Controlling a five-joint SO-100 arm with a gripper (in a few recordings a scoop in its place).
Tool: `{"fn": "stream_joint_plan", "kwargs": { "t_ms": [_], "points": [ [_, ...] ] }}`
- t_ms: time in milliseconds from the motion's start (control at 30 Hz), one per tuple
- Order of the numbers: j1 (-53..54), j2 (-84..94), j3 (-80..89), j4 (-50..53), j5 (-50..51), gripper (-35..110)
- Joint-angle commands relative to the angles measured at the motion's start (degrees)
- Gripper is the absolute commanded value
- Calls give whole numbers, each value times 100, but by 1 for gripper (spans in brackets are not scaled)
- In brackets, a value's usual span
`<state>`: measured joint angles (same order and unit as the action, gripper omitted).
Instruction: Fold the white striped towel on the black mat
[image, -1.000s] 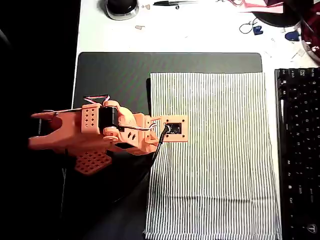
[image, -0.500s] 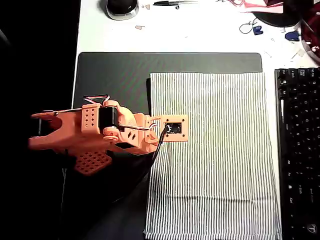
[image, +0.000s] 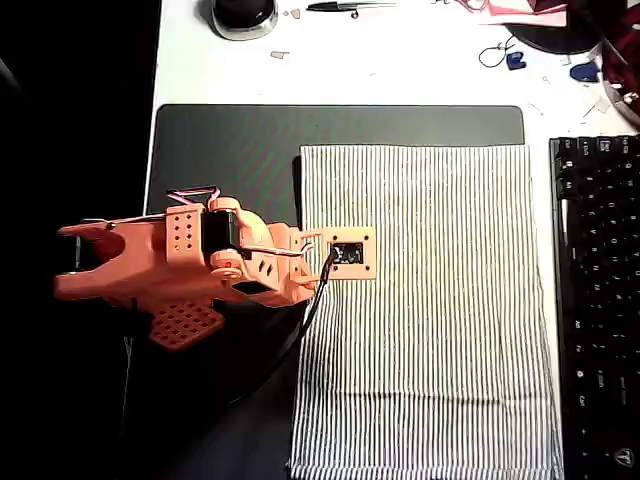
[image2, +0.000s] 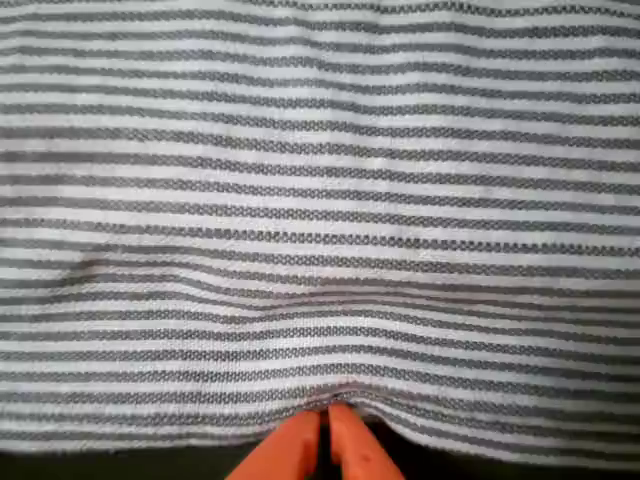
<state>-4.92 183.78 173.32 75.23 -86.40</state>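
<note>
The white striped towel (image: 430, 310) lies flat and spread out on the right part of the black mat (image: 240, 150), its lower end running past the bottom of the overhead view. My orange arm (image: 200, 265) reaches in from the left, its wrist over the towel's left edge. In the wrist view the towel (image2: 320, 200) spans nearly the whole picture, with a dark strip of mat (image2: 100, 465) along the bottom. My gripper (image2: 325, 425) has its two orange fingertips pressed together right at the towel's near edge, where the cloth puckers slightly.
A black keyboard (image: 600, 300) lies along the towel's right side. On the white table (image: 400, 70) behind the mat are a round dark object (image: 243, 14), a pen (image: 345, 7) and small clutter at the far right. The left of the overhead view is dark.
The arm and its wrist have shifted a few pixels up. The towel has kept its place and shape.
</note>
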Motion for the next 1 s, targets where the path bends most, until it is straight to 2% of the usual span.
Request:
{"fn": "stream_joint_plan", "kwargs": {
  "t_ms": [0,600,967],
  "points": [
    [-141,-220,-308,88,158,0],
    [-1556,-2162,-2030,185,1556,0],
    [-2487,-4395,-3489,-545,2276,0]
  ]
}}
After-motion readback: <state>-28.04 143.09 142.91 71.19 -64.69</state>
